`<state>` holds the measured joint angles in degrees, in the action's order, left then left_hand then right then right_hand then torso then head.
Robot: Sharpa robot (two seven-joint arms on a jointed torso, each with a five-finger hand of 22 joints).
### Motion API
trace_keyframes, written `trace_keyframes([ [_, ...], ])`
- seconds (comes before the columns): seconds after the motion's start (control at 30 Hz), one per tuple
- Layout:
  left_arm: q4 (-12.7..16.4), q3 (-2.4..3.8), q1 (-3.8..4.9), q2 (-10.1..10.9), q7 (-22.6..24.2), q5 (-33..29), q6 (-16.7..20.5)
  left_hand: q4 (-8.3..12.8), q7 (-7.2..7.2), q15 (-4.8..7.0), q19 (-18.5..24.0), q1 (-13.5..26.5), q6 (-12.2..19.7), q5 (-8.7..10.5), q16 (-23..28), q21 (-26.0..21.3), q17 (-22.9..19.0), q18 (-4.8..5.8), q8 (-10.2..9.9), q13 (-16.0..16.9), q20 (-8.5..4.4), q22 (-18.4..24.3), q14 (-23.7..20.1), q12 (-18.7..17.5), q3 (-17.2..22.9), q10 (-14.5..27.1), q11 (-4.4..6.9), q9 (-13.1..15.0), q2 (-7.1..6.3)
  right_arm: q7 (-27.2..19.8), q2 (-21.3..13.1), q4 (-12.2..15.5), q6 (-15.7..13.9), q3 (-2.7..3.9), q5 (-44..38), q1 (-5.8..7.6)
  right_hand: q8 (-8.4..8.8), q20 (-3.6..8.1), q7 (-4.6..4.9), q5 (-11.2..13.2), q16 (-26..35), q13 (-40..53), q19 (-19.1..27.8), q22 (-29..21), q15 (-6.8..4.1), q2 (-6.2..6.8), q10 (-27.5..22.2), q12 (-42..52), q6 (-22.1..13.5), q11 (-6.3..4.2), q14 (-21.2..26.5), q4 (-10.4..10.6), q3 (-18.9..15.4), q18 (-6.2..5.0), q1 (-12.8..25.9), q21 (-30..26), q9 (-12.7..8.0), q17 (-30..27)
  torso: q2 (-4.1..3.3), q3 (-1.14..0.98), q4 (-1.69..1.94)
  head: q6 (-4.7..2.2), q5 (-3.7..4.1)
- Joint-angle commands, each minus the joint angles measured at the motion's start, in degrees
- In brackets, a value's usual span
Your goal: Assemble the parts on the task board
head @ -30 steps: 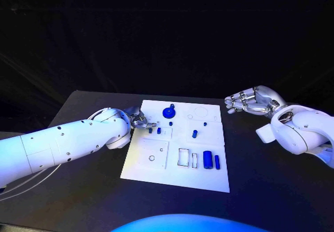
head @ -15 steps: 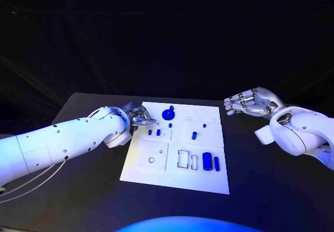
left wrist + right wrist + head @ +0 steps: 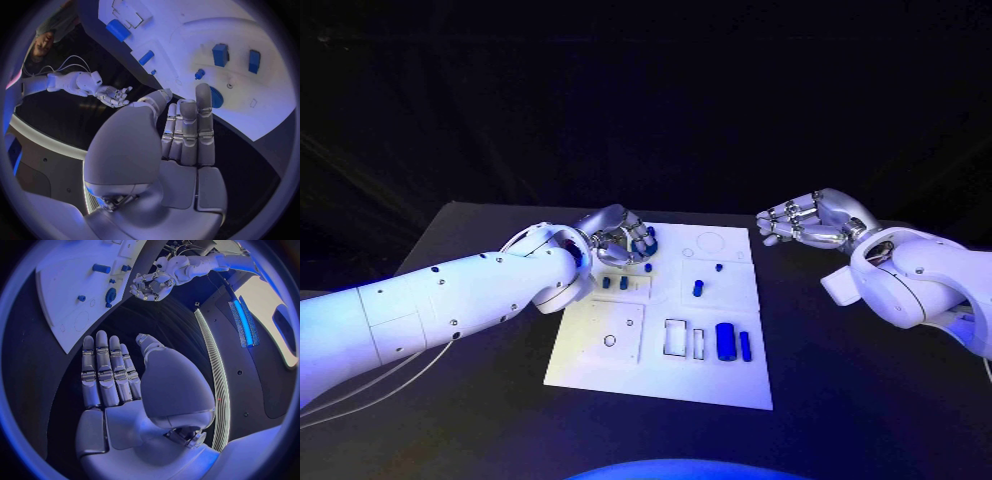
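The white task board (image 3: 646, 370) lies in the middle of the black table. A round blue part (image 3: 648, 238) stands near its far left corner, with my left hand (image 3: 616, 235) hovering right beside it, partly covering it. In the left wrist view that hand (image 3: 185, 131) has straight fingers and an empty palm above the round part (image 3: 216, 97). Two small blue blocks (image 3: 613, 283), short pegs (image 3: 698, 288) and two blue cylinders (image 3: 727, 341) sit further along the board. My right hand (image 3: 803, 222) hangs over the table off the board's far right corner, fingers (image 3: 107, 371) extended, holding nothing.
Empty recesses, a ring outline (image 3: 610, 341) and rectangular slots (image 3: 678, 337), mark the board's near half. Black table (image 3: 862, 380) surrounds the board on all sides. The far table edge runs just behind both hands.
My left hand has moved to the right, beside the round blue part. The right hand has barely shifted.
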<state>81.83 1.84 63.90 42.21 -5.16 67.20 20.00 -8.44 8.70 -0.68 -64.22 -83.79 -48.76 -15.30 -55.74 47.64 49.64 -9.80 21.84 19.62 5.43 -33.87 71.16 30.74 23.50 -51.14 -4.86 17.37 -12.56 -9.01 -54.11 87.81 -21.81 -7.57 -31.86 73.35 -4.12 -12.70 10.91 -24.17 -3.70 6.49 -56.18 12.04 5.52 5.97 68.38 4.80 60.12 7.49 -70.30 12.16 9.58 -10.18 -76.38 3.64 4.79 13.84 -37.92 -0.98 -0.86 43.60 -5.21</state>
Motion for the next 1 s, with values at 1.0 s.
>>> trace_keyframes([
  [1.0, -8.48, -0.58, 1.97, -7.94, -5.71, 24.17, -13.47, 0.83, -1.14, 0.88, -15.57, 1.50, -6.25, 0.37, -19.18, 23.80, 12.71, 4.09, -5.69, -10.64, -0.25, -28.32, 12.62, -7.36, -2.39, -5.04, 0.37, -7.25, 0.51, -0.75, 0.63, 0.12, -0.11, 0.01, -1.50, -0.08, 0.04, -0.13, 0.03, -0.37, 0.02, -0.08, 0.41, -0.13, -0.06, -0.10, -0.44, 0.40, -0.25, -0.03, 0.35, -0.32, 0.25, -0.48, -0.79, 0.26, -0.09, -0.09, -0.15, 0.05, -0.02, -0.24, 0.57],
])
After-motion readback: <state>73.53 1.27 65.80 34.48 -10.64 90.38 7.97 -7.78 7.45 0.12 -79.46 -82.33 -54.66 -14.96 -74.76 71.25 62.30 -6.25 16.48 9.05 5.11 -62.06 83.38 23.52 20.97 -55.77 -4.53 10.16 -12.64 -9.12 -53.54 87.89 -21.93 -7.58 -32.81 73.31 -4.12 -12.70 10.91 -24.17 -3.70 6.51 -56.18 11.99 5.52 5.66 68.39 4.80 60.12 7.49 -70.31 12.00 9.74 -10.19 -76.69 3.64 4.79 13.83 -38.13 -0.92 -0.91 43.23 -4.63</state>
